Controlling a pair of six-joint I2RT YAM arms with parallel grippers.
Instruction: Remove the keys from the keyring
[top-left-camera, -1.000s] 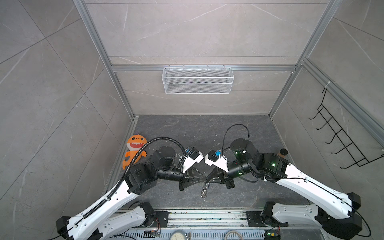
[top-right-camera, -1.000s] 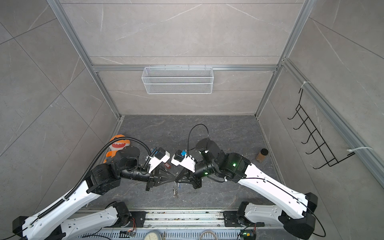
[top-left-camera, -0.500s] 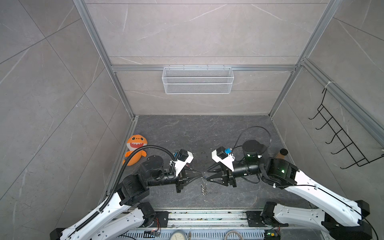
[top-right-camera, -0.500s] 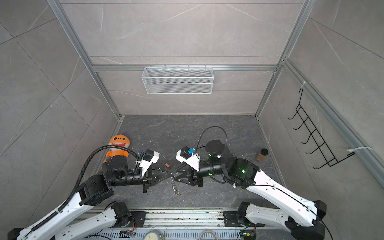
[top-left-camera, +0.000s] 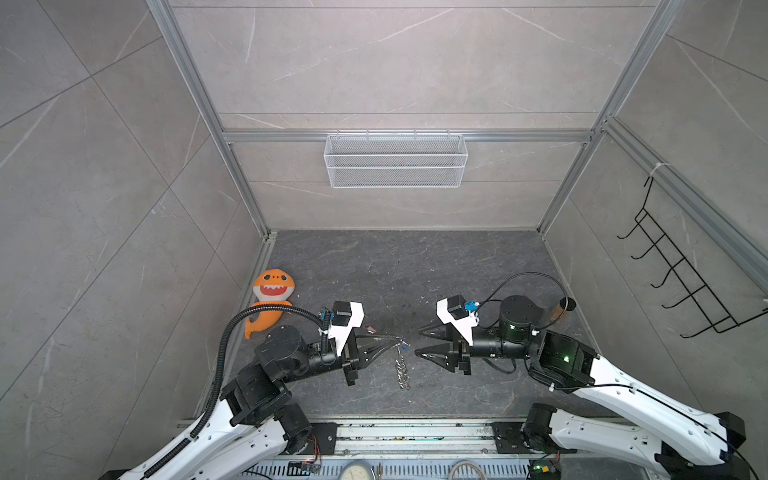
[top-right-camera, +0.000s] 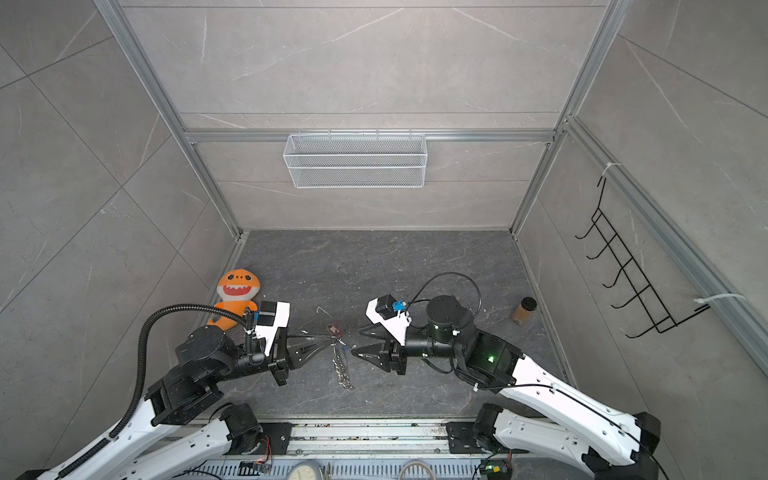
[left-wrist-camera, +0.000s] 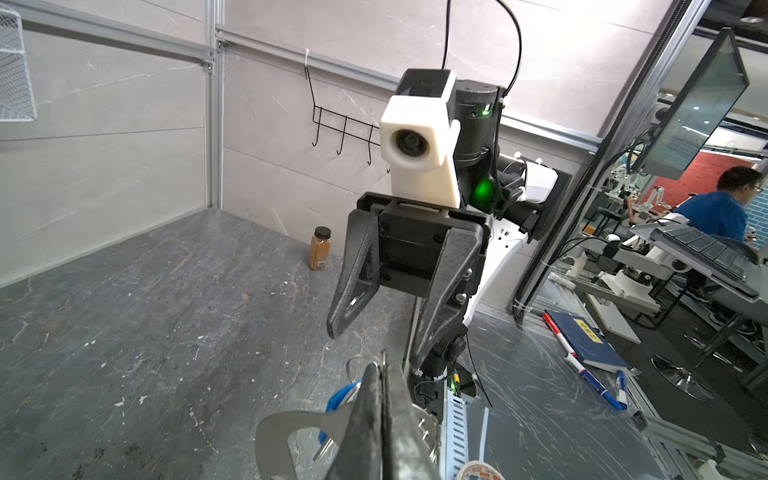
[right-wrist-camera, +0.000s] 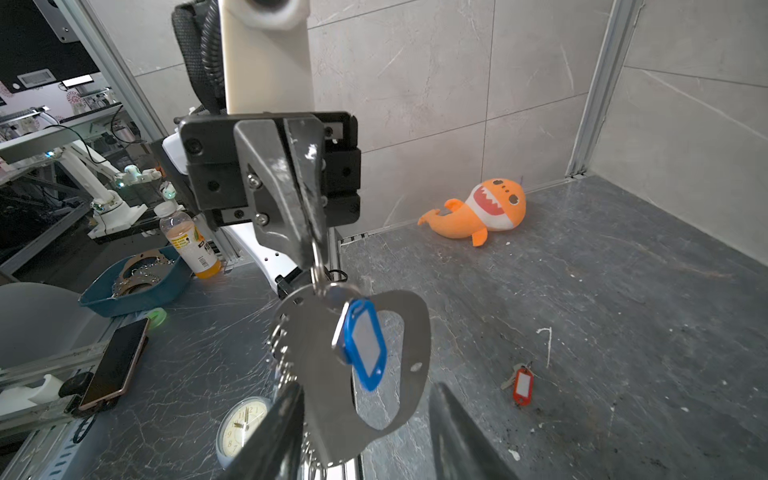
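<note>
My left gripper (top-left-camera: 397, 338) (top-right-camera: 338, 341) (left-wrist-camera: 381, 370) is shut on a metal ring of the keyring, above the floor. From it hang the silvery chain (top-left-camera: 402, 370) (top-right-camera: 343, 372), a flat grey metal plate with a large cut-out and the blue-tagged key (right-wrist-camera: 363, 345) (left-wrist-camera: 338, 399). The red-tagged key (right-wrist-camera: 521, 384) (top-left-camera: 371, 329) (top-right-camera: 333, 330) lies loose on the floor just behind the left fingers. My right gripper (top-left-camera: 418, 341) (top-right-camera: 356, 343) (right-wrist-camera: 363, 388) is open and faces the keyring from the right. A small gap separates them, and it holds nothing.
An orange shark plush (top-left-camera: 270, 297) lies at the left wall. A brown spice bottle (top-right-camera: 524, 309) stands at the right wall. A white wire basket (top-left-camera: 395, 160) hangs on the back wall and a black hook rack (top-left-camera: 681, 274) on the right wall.
The two grippers were pressed together at the keyring. The right one has opened and risen a little; the left one has also risen, with the keyring hanging from it.
</note>
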